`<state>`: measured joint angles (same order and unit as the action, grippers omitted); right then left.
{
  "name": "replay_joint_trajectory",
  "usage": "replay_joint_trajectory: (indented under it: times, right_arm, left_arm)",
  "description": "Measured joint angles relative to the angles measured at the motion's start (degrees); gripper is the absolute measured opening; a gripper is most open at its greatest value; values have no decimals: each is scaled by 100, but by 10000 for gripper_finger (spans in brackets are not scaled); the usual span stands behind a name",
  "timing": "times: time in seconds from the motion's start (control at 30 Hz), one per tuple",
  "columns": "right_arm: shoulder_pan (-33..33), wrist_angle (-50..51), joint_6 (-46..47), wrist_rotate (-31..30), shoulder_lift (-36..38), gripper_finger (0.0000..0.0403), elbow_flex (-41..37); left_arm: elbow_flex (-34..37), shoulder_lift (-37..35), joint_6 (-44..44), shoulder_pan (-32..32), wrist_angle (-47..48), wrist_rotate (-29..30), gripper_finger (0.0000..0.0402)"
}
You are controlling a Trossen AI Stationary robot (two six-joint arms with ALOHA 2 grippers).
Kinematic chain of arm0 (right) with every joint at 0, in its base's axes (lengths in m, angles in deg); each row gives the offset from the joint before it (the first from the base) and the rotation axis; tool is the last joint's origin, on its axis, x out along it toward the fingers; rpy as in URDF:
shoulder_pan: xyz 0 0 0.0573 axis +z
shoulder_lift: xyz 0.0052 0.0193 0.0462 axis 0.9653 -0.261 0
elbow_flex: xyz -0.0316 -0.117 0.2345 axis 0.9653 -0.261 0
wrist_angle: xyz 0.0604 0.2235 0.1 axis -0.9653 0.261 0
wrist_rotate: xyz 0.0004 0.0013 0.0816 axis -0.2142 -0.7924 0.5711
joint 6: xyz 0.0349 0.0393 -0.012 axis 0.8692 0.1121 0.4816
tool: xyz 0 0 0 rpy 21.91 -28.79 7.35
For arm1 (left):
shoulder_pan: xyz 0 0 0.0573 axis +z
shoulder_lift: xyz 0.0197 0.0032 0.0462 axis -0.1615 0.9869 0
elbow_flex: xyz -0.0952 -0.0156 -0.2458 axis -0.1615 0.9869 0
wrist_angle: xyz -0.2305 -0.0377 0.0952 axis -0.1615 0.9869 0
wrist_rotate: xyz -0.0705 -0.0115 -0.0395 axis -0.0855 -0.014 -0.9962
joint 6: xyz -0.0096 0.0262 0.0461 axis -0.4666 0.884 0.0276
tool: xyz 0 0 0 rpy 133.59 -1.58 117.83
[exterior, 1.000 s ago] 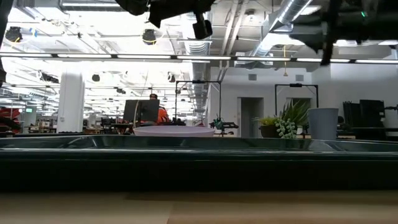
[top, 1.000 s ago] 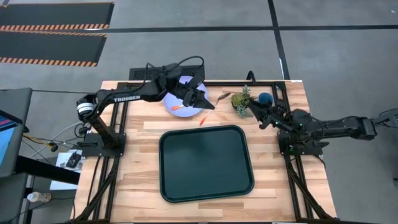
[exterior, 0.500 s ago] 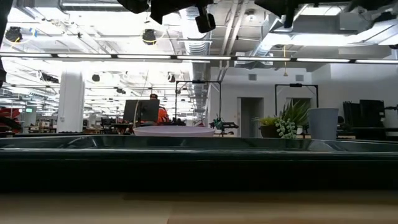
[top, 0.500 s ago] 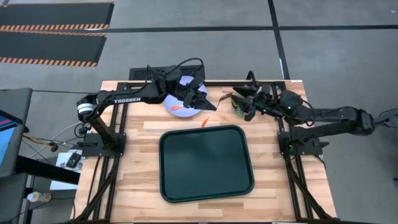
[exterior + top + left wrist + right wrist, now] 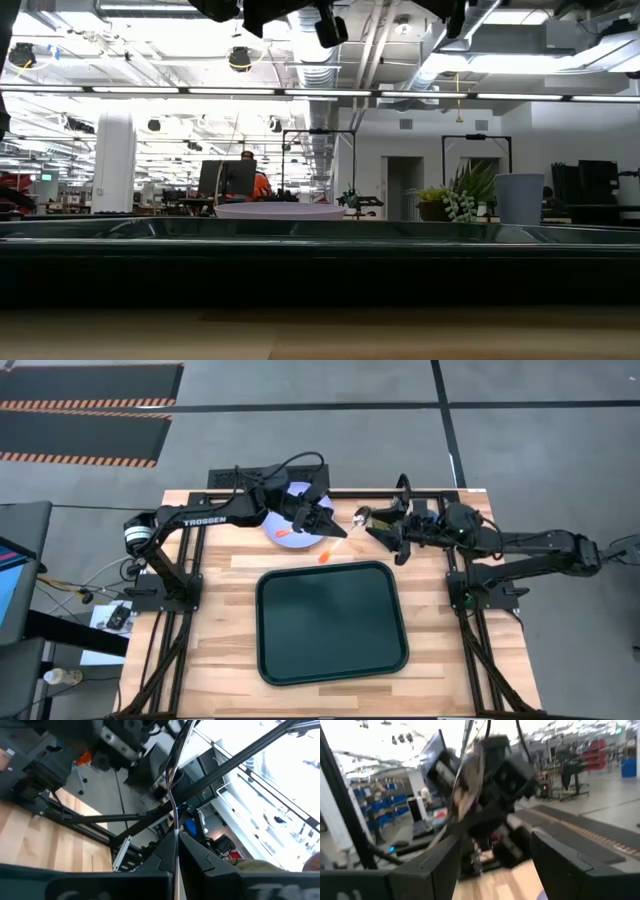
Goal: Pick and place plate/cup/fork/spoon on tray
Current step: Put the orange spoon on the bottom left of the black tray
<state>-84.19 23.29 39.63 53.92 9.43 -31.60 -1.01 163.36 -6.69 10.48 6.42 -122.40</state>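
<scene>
My left gripper (image 5: 331, 530) is shut on a slim orange-handled utensil (image 5: 340, 536) above the table's far middle; it is a spoon. Its silver end (image 5: 360, 514) points toward my right gripper (image 5: 384, 532), which is open and close to that end. The lavender plate (image 5: 292, 536) lies under my left arm, with another orange handle (image 5: 283, 532) on it. The dark green tray (image 5: 332, 622) lies at the table's middle. My right arm hides the cup from above; it stands in the low view (image 5: 518, 198). My left gripper pinches the utensil's thin metal shank (image 5: 175, 831) between its two shut fingers, about midway along it. The orange handle end (image 5: 323, 557) sticks out toward the tray and the silver end toward the far right. The utensil is lifted clear of the table.
A small potted green plant (image 5: 458, 200) stands near the cup at the far right, under my right arm. The black frame posts (image 5: 470, 610) stand at both table sides. A person sits in the room beyond (image 5: 258, 184).
My right gripper has swung from the table's far right toward the left, passing over the plant and cup, and now faces the silver end of the utensil in my left gripper. My left gripper has stayed shut on the utensil.
</scene>
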Motion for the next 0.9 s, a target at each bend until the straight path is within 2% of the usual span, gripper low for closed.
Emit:
replay_joint_trajectory:
  times: [0.27, 0.43, 0.6, 0.8, 0.9]
  right_arm:
    - [0, -391, 190, 48, -21, 260, 0]
    - [0, -496, 192, 41, -83, 260, 0]
    - [25, -351, 303, 27, -107, 260, 0]
    - [13, 1076, 1278, 5, 218, 260, -7]
    - [22, 1962, 1599, 31, 506, 260, -4]
  left_arm:
    - [0, 0, 134, 2, -19, 236, 1]
    - [0, 0, 365, 2, 111, 657, 0]
    - [-2, 0, 681, 2, 683, 1162, 0]
    - [-5, -9, 937, -217, 2259, 1891, 0]
    - [2, -79, 1143, -519, 3208, 2570, 0]
